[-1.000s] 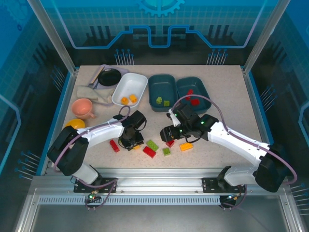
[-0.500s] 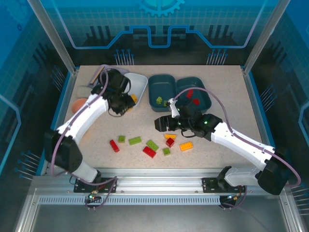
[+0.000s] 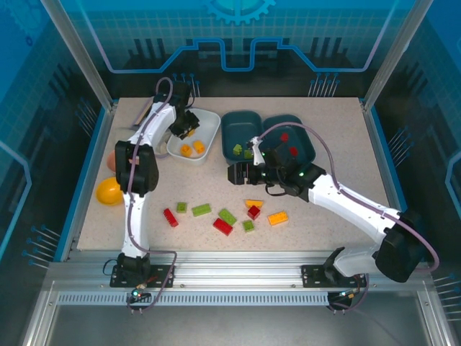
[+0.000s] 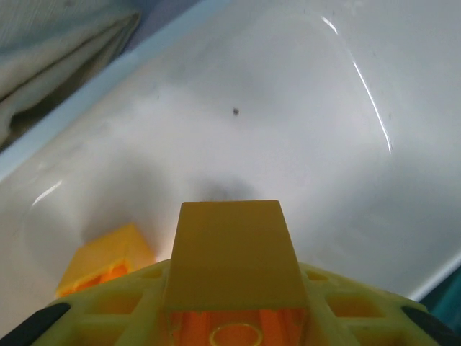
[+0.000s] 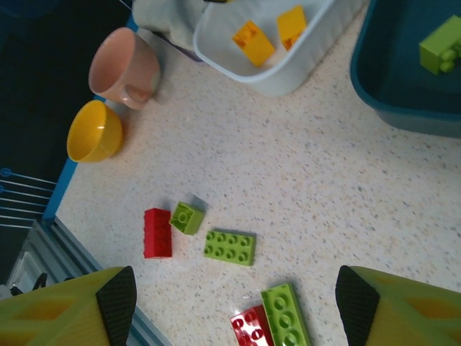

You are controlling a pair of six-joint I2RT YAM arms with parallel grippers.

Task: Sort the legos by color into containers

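Top view: left arm stretched far out to the white tub at back left of the bench; left hand over the tub's left end; two orange-yellow bricks in the tub's near half; middle teal tub holds two green bricks; right teal tub holds two red bricks; right hand over bare bench just in front of the middle teal tub; loose legos scattered in a row nearer the arm bases, nine countable, red, green and orange-yellow; yellow bowl near the left edge. Left wrist view: fingers closed narrowly on a held brick, orange-yellow, above the white tub floor; a second orange-yellow piece, the lying brick, rests on that floor to the left; cloth beyond the rim, upper left. Right wrist view: right hand's fingers stand wide apart, nothing between them; below, on the bench, a red brick with a small green brick touching its corner, a long green brick just beside; pink cup next to the yellow bowl; corner of the white tub and edge of a teal tub at top.
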